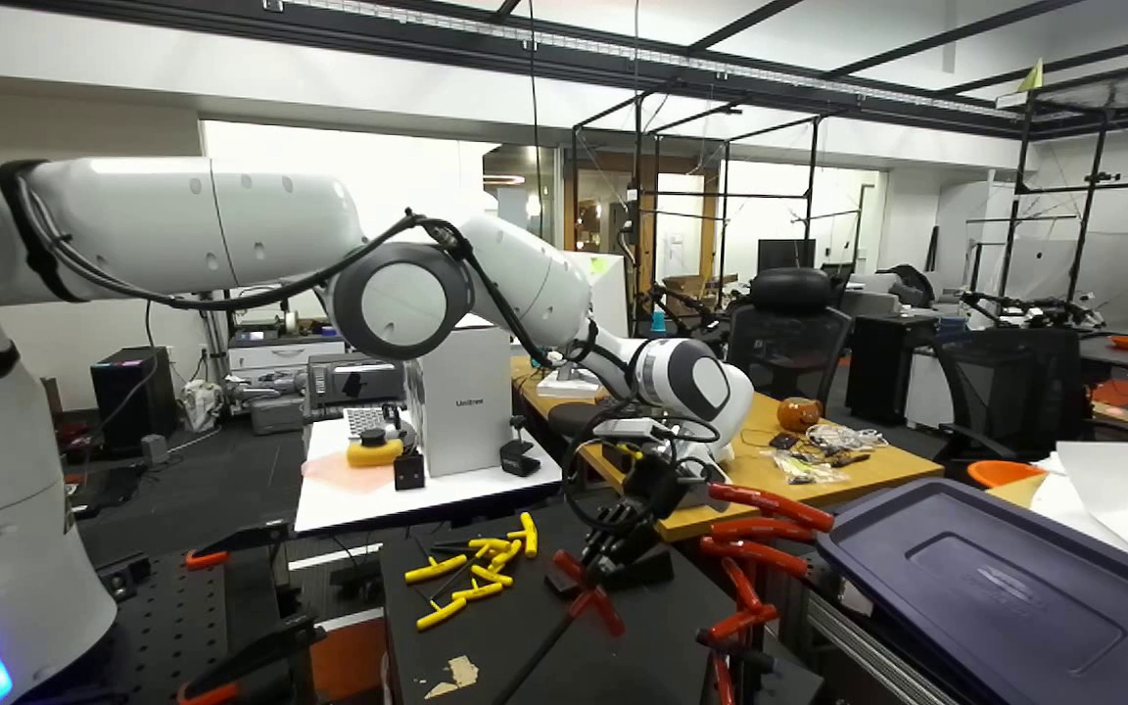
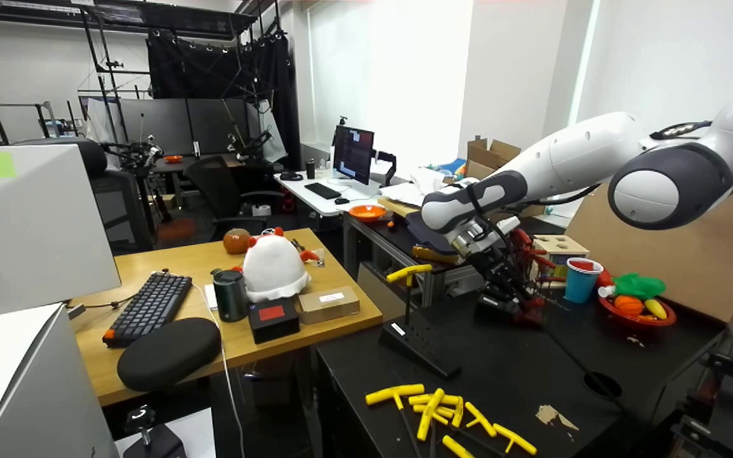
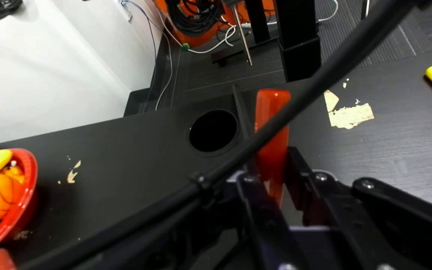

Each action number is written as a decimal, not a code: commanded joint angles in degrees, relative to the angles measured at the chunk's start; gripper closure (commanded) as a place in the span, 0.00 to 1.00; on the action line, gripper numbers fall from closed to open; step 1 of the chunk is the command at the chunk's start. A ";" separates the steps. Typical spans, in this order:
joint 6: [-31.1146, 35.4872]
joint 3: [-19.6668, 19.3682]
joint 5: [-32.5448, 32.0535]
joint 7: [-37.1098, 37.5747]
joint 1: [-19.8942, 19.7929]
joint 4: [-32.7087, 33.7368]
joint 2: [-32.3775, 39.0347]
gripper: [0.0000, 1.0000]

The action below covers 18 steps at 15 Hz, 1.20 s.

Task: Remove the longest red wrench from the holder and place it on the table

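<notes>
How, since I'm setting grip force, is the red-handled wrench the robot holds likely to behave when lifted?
The wrench is probably stiff, as its long dark shaft looks straight. It may swing or twist in the fingers, since they grip it by the handle and the shaft reaches well past them. The handle's glossy surface suggests it could be slippery.

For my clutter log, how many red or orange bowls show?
3: a red bowl on the black table; in an exterior view, an orange bowl behind the purple lid and a distant orange bowl on a desk. Others could be hidden.
</notes>
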 commanded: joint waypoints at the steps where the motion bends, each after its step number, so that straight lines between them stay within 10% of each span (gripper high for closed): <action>1: 4.16 0.15 0.67 -1.99 -0.36 0.03 0.01 0.94; 18: 2.13 1.33 3.41 -3.94 -1.27 -0.35 0.04 0.94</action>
